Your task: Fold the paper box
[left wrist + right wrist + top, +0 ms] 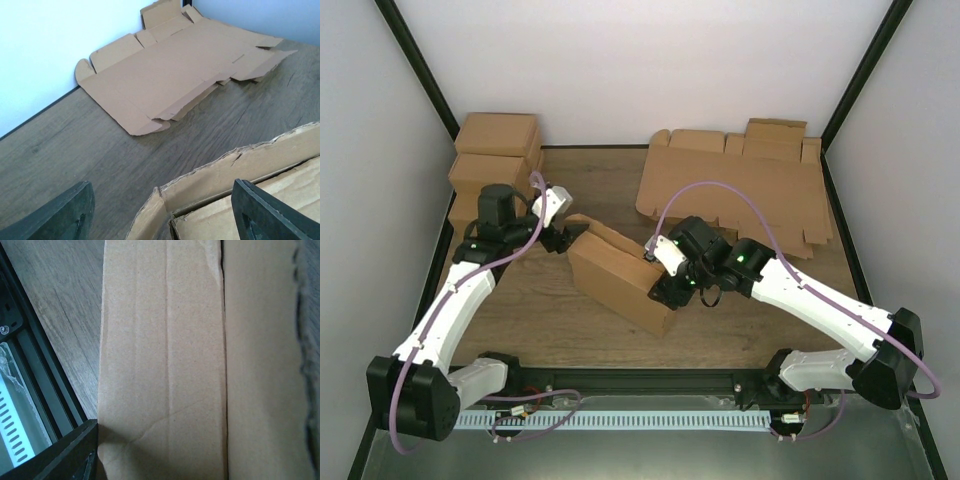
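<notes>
While one paper box (620, 275) sits half raised at the middle of the table (540, 320), we count two tools on it. The left tool (563, 238) gapes astride its end wall, gripping nothing. The right tool (658, 275) is part open astride its other end. One sheaf of flat blanks (740, 190) fills the far right corner, and stacked boxes (495, 160) fill the far left.

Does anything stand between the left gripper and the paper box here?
Nothing visible does. The left gripper is already at the paper box: in the left wrist view a raised wall edge of the box sits between its open jaws. The flat cardboard blanks lie farther back on the table, apart from the box.
</notes>
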{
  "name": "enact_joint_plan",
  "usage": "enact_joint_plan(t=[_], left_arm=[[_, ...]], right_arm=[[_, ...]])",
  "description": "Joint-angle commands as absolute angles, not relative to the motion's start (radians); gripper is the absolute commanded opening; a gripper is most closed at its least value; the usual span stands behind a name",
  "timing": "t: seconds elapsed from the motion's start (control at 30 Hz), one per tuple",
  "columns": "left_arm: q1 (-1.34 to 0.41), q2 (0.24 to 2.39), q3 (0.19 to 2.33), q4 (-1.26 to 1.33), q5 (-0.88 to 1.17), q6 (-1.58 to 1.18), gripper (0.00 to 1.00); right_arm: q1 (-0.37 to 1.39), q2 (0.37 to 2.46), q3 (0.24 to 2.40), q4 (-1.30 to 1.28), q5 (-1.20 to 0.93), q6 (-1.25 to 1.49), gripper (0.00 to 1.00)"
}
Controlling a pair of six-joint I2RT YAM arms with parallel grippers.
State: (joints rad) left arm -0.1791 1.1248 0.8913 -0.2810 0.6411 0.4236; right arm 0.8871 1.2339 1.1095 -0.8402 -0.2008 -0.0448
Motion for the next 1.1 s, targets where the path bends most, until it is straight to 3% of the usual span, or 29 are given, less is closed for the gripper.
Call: enact_joint_plan(t=[0.0, 0.23, 0.8, 1.07], left_arm=[[-0.178, 1.096, 0.879, -0.258, 0.671, 0.45, 0.76], [-0.178, 1.118, 0.905, -0.331, 0.656, 0.503, 0.48], [-0.187, 1.138, 0.91, -0.357, 0.545, 0.503, 0.52], [-0.189, 1.174, 0.978, -0.46, 0.608, 0.516, 0.11]], right_arm=[[0.894, 1.222, 1.116, -0.821, -0.196, -0.054, 0.67], [0.894, 1.23, 1.121, -0.821, -0.209, -0.06, 0.67], [0.894, 1.228, 1.121, -0.817, -0.224, -0.061, 0.68], [0.894, 1.226, 1.117, -0.82, -0.216, -0.056, 0.69]])
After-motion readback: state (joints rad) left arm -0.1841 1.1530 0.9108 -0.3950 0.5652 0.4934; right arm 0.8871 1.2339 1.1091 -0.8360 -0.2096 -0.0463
